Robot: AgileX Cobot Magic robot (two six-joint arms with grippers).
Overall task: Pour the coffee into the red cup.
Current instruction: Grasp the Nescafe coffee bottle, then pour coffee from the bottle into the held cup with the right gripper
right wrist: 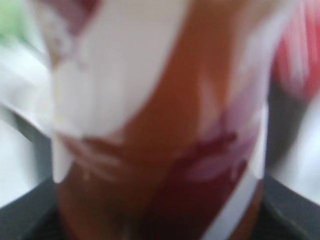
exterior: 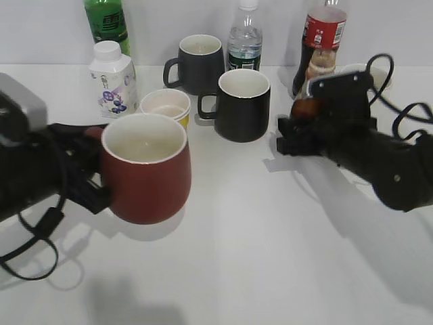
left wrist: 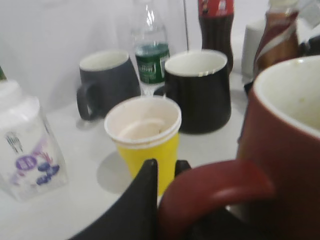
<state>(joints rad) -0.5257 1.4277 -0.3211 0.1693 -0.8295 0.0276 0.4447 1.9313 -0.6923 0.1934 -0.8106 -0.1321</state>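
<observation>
Left gripper (left wrist: 165,200) closed on red cup (exterior: 145,167) handle, rounded ceramic, pale interior empty. Right gripper (exterior: 304,128) clamps coffee bottle (exterior: 319,64), 2 o'clock from cup.

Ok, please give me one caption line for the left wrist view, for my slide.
Left claw at the red cup handle; yellow paper cup and two black mugs behind.
</observation>
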